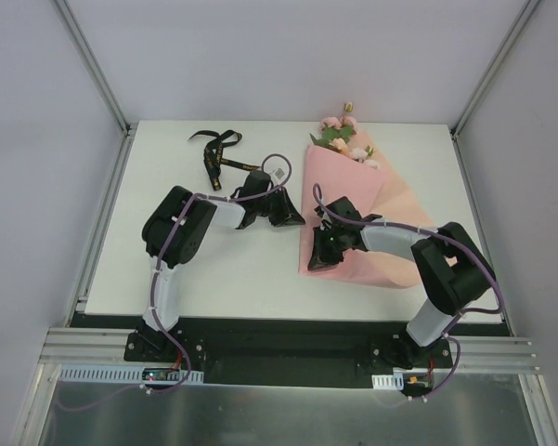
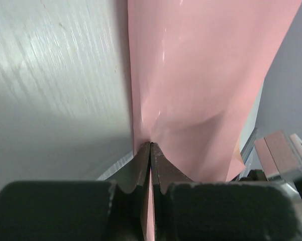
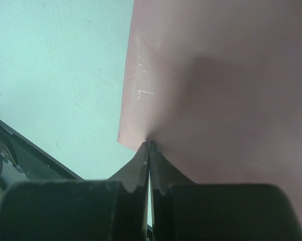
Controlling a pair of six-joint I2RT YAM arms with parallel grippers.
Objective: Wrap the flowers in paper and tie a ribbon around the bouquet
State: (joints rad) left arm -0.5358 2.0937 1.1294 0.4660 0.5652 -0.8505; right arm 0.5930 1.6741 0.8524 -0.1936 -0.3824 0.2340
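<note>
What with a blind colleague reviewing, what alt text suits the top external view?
The left hand and right hand pinch the left edge of the pink paper, with the flowers poking from its far end. The black ribbon lies loose on the white table.

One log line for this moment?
left gripper: shut on paper | right gripper: shut on paper | flowers: in paper | ribbon: loose on table

- White table (image 1: pixel 214 269), flat before me.
- Pale grey walls (image 1: pixel 37 139), around me.
- Aluminium posts (image 1: pixel 92 63), at both far corners.
- Black strip (image 1: pixel 288 348), along near edge.
</note>
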